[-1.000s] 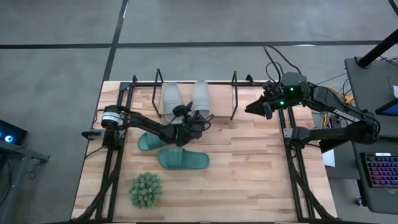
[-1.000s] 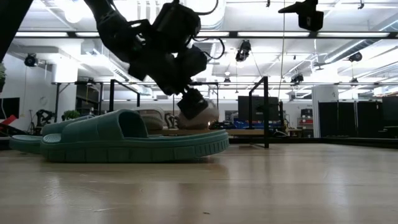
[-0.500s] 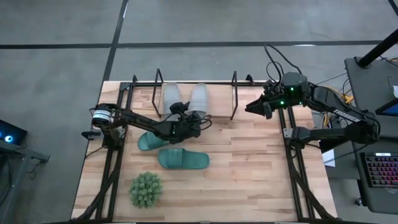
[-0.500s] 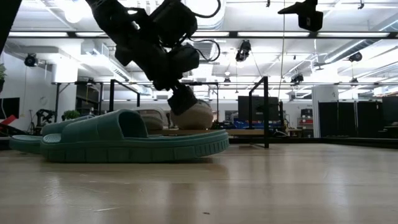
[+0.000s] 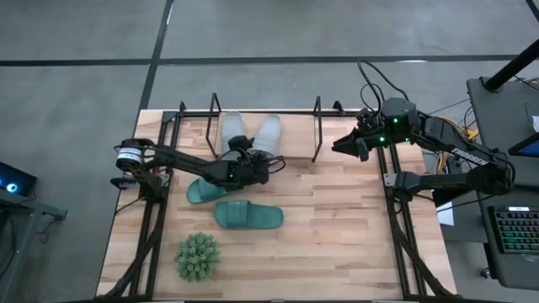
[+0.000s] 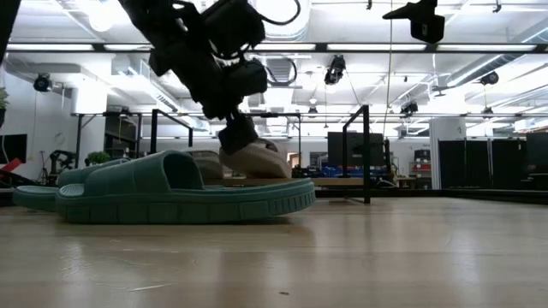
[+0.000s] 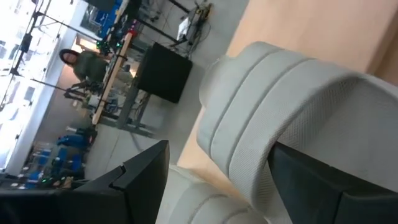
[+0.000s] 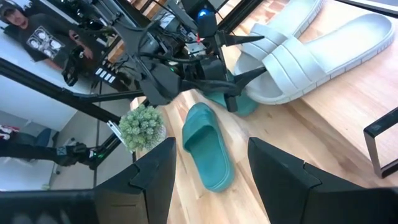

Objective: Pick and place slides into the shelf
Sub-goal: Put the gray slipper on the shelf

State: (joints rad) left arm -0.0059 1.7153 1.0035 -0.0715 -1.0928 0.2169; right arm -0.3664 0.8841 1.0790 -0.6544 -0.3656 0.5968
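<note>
My left gripper (image 5: pixel 255 171) is low over the table, at the near end of the two grey slides. Its fingers (image 7: pixel 143 180) stand apart, one on each side of the ribbed strap of a grey slide (image 7: pixel 273 118), and I cannot tell if they touch it. In the low view the gripper (image 6: pixel 238 137) is at the toe end of that slide (image 6: pixel 257 161).

The two grey slides lie side by side on the shelf (image 5: pixel 316 126), between its upright loops at the far edge of the table (image 5: pixel 337 227). The left grey slide (image 5: pixel 230 131) and the right grey slide (image 5: pixel 268 135) point with their toes to the near side, and their near ends come out over the shelf's front.

The two teal slides are not on the shelf. One teal slide (image 5: pixel 248 216) lies across the table in the middle, well near of the shelf. The other teal slide (image 5: pixel 202 191) lies just left and far of it, partly under my left arm.

My right gripper (image 5: pixel 341 145) waits in the air at the right of the shelf, jaws apart, holding nothing. A green plant (image 5: pixel 197 256) stands at the near left.
</note>
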